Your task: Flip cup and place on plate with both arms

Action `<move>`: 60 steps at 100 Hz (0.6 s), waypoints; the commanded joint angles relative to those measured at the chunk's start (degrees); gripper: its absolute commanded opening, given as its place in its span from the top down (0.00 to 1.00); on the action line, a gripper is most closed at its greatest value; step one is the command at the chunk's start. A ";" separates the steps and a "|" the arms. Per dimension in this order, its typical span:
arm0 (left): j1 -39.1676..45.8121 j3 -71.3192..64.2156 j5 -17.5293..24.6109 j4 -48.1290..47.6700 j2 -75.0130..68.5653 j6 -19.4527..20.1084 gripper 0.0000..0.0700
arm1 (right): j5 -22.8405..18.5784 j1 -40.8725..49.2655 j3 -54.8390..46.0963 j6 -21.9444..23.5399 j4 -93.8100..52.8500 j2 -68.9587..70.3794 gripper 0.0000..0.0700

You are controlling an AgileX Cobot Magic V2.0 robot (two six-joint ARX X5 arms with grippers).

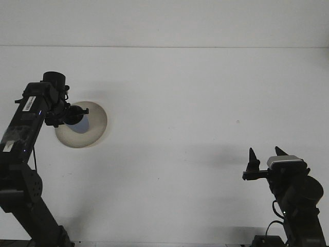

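A blue cup stands on the beige plate at the left of the white table. My left gripper is over the plate's left side, right at the cup, with its fingers spread on either side of it; they look open. The gripper body hides part of the cup. Down at the lower right, my right gripper points upward, open, with nothing between its two fingertips, far from the plate.
The white table runs back to a wall edge along the top. A tiny dark speck lies on the right half. Both arm bases sit at the bottom corners.
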 commanded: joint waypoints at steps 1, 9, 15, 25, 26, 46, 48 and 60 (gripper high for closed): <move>0.42 1.09 0.20 0.52 1.14 0.28 0.68 | -0.02 0.04 0.61 -0.31 0.48 0.20 0.23; 0.76 1.44 0.20 0.55 1.07 0.26 0.59 | -0.02 0.04 0.61 -0.31 0.48 0.20 0.23; 0.81 2.27 0.20 0.11 1.03 0.26 0.54 | -0.02 0.04 0.61 -0.31 0.48 0.20 0.23; 1.14 4.28 0.20 -1.18 0.52 -0.17 0.51 | -0.02 0.02 0.61 -0.31 0.48 0.20 0.23; 1.14 4.50 0.20 -1.33 0.44 -0.20 0.51 | -0.02 0.04 0.61 -0.31 0.50 0.20 0.23; 1.14 7.52 0.20 -3.83 -3.30 -0.42 0.51 | -0.02 0.04 0.61 -0.31 0.48 0.20 0.23; 1.14 7.52 0.20 -3.93 -3.91 -0.39 0.51 | -0.02 0.04 0.61 -0.31 0.48 0.20 0.23; 1.11 7.52 0.22 -5.22 -8.35 -0.66 0.51 | -0.02 0.02 0.61 -0.31 0.48 0.20 0.23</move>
